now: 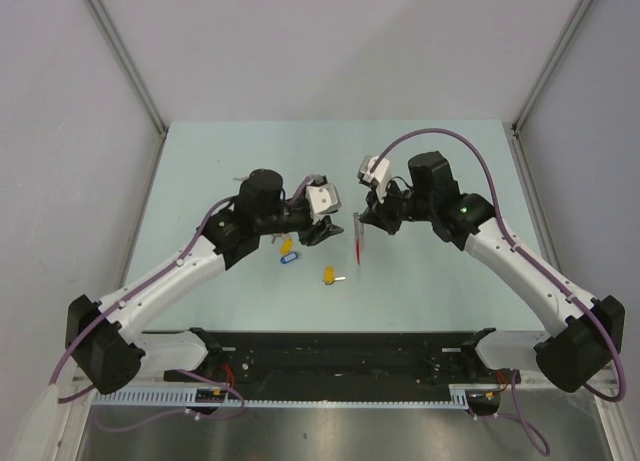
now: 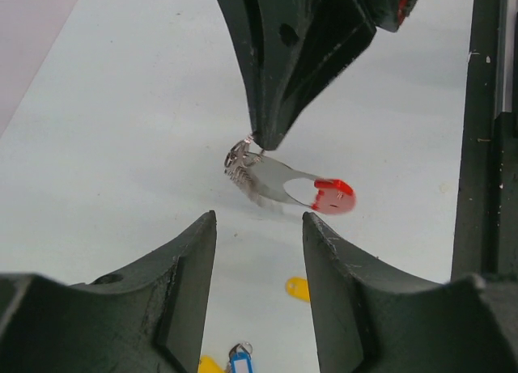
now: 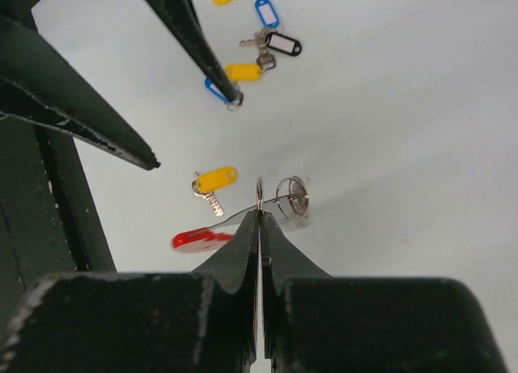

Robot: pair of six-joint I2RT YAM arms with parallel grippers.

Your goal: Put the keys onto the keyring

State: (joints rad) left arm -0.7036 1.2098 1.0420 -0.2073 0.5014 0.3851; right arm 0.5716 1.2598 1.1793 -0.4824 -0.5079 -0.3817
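The keyring [image 1: 357, 243] has a red plastic end [image 2: 334, 195] and grey metal rings [image 2: 241, 156]. My right gripper [image 3: 259, 214] is shut on one thin metal ring of it [image 3: 259, 193] and holds it well above the table; it also shows in the top view [image 1: 368, 224]. My left gripper [image 2: 259, 219] is open and empty, a short way left of the keyring [image 3: 201, 240]. One yellow-tagged key [image 3: 214, 180] lies beside the keyring. Other keys with blue [image 1: 288, 260], yellow [image 1: 288, 246] and dark [image 3: 283, 44] tags lie under the left arm.
The pale green table [image 1: 440, 271] has a black rail [image 1: 340, 351] along its near edge. Grey walls and metal posts [image 1: 120, 51] enclose the back and sides. The left gripper's fingers [image 3: 81, 114] reach in close to the right gripper.
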